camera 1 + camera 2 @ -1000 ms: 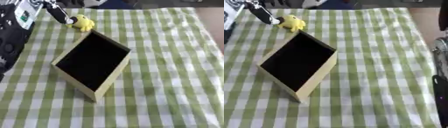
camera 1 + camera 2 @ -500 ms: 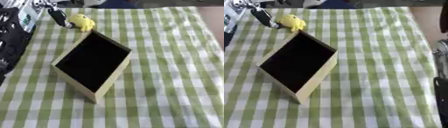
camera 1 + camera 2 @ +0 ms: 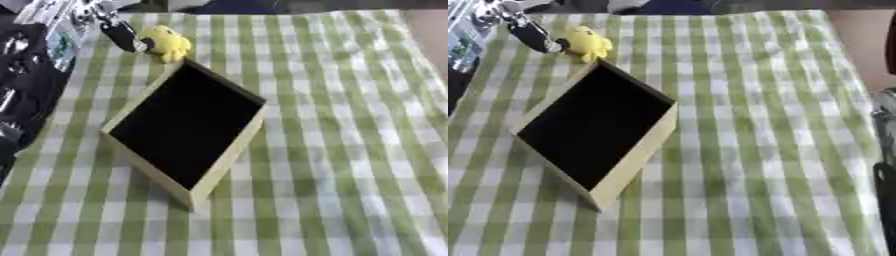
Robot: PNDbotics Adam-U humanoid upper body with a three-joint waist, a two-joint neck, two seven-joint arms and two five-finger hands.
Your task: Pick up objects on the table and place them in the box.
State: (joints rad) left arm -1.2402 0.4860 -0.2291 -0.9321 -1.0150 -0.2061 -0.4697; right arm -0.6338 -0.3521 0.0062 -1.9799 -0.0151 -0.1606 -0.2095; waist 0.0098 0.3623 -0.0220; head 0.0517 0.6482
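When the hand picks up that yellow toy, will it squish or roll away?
The yellow toy looks rounded and lumpy, like a soft figure, so it may squish a little rather than crack. Its bumpy shape probably keeps it from rolling far on the cloth. It looks small beside the box, so it is likely light. The left hand is right beside it.

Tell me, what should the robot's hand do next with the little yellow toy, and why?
Probably close the left hand's fingers on the yellow toy and lift it. The fingertips sit right at the toy's side, the toy rests on the checked cloth just beyond the box's far corner, and the box looks empty.
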